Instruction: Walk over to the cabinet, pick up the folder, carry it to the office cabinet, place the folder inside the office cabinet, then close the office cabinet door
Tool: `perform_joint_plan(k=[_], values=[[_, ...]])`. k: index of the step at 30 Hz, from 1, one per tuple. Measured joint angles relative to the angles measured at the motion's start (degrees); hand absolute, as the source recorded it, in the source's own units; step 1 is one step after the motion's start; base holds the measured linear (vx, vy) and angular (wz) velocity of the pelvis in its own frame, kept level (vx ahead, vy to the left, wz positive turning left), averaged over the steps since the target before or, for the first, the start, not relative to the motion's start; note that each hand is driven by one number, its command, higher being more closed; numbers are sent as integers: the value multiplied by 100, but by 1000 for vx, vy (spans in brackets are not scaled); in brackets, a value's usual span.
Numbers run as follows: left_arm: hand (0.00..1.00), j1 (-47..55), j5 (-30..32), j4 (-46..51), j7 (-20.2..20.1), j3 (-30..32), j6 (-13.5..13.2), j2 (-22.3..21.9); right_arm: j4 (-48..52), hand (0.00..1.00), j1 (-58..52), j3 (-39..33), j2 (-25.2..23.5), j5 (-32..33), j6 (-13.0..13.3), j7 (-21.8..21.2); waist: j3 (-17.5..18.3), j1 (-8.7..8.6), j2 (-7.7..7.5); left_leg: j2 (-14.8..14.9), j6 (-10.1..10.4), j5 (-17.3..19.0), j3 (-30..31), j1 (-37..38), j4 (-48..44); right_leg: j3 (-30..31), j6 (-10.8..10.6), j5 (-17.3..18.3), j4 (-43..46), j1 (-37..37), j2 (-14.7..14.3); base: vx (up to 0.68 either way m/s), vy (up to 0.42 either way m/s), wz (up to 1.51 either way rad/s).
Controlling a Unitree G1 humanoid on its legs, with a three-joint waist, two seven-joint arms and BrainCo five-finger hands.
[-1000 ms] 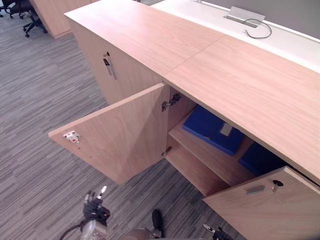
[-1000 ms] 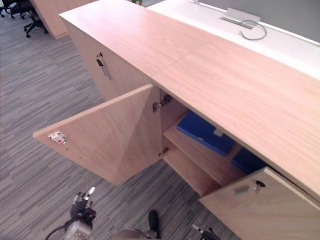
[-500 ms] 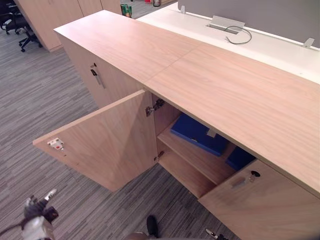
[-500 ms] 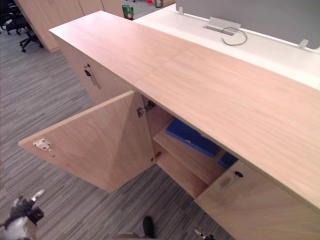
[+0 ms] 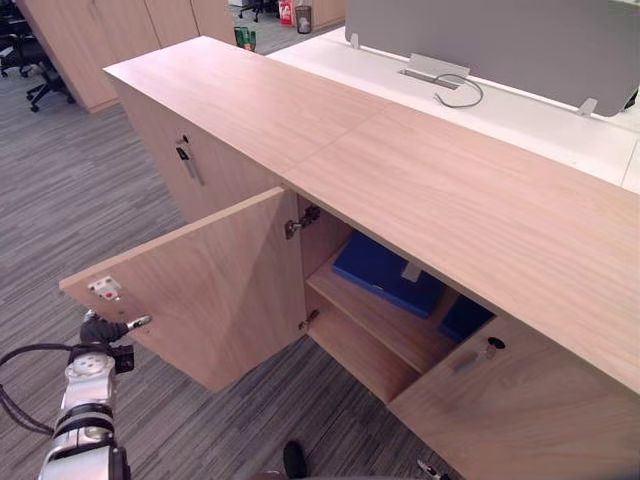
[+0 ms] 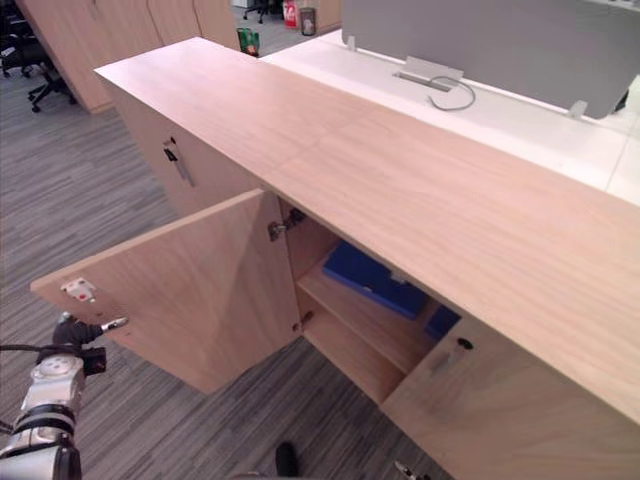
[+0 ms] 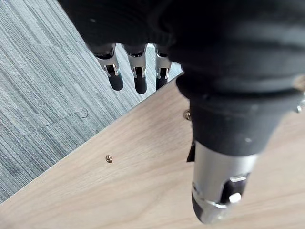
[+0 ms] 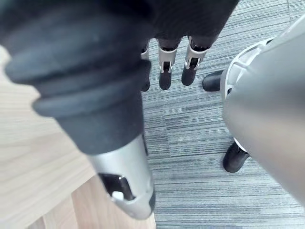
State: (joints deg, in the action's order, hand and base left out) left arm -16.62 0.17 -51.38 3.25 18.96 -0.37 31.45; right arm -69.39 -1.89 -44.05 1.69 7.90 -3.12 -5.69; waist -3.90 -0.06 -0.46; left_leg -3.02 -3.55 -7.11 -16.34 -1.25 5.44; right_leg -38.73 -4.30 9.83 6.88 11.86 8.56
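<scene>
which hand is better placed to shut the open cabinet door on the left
Left. The left hand is at the free edge of the open left door, fingers straight. The right hand hangs low over the carpet.

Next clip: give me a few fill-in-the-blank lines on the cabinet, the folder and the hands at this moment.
1. The folder lying on the shelf inside the office cabinet is ___ in colour.
2. The left hand is by the outer edge of the left door, which stands ___.
3. The right hand, with straight fingers, holds ___.
Missing words: blue; open; nothing.
</scene>
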Motion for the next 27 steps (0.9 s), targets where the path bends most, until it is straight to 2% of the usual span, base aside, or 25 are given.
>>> perform_joint_plan(k=[6, 10, 14, 16, 19, 23, 24, 25, 26, 27], values=[[0, -69, -149, -9, 43, -491, 1, 44, -6, 0, -1, -375, 2, -2, -2, 2, 3, 32, 7, -7, 12, -22, -7, -57, 6, 18, 3, 2, 77, -83, 83, -78, 39, 0], [0, -62, -142, 16, 37, -1373, 1, 131, -2, 0, -38, -418, 54, -8, -2, 3, -12, 114, 33, -31, 11, 21, 0, -7, 8, 35, 13, 13, 206, -74, 151, -94, 57, 5], [0, 415, 12, 897, -75, -2376, -10, 167, -12, 0, -33, -424, 144, -74, -3, 19, -45, 119, 155, -106, 14, 18, -25, -121, 6, -34, 19, 32, 163, -92, 213, -111, 69, 36], [0, 620, 308, 1187, -202, -2824, -35, 62, -12, 0, 9, -420, 226, -278, -2, 19, -39, 124, 227, -163, 15, 17, -22, -181, 6, -70, -43, 79, 190, -120, 266, -96, 77, 43], [0, 872, 634, 1595, -402, -3643, -100, -331, -11, 0, 109, -402, 313, -517, -1, 19, -16, 131, 298, -235, 16, 17, -14, -281, 5, -209, -125, 129, 285, -170, 343, -81, 73, 42], [0, 962, 922, 2440, -956, -4918, -397, -798, -117, 0, 348, -391, 428, -712, 8, 21, -29, 128, 325, -319, 18, 18, -8, -479, -2, -211, -171, 140, 381, -357, 398, -82, 108, 28], [0, 963, 1032, 2780, -1155, -5312, -475, -1025, -310, 0, 509, -397, 515, -716, 5, 23, -25, 112, 324, -379, 130, 174, -22, -507, -7, -211, -161, 131, 372, -383, 447, -60, 111, 7], [0, 971, 1031, 2892, -1248, -5419, -576, -1133, -353, 0, 539, -404, 510, -720, 8, 22, 10, 92, 274, -423, 349, 414, -158, -552, -55, -216, -112, 79, 317, -432, 522, -21, 154, -12], [0, 995, 1024, 3242, -1396, -5543, -771, -1264, -461, 0, 642, -361, 440, -751, 38, 15, 12, 92, 24, -333, -439, 528, -328, -853, -940, -191, -140, -100, 475, -618, 921, 39, 62, -43], [0, 1021, 1023, 3411, -1443, -5612, -862, -1329, -505, 0, 677, -351, 442, -782, 43, 14, 36, 150, 86, -116, -556, 600, -65, -896, -1257, -179, -201, -97, 665, -647, 929, 97, 47, -63]])
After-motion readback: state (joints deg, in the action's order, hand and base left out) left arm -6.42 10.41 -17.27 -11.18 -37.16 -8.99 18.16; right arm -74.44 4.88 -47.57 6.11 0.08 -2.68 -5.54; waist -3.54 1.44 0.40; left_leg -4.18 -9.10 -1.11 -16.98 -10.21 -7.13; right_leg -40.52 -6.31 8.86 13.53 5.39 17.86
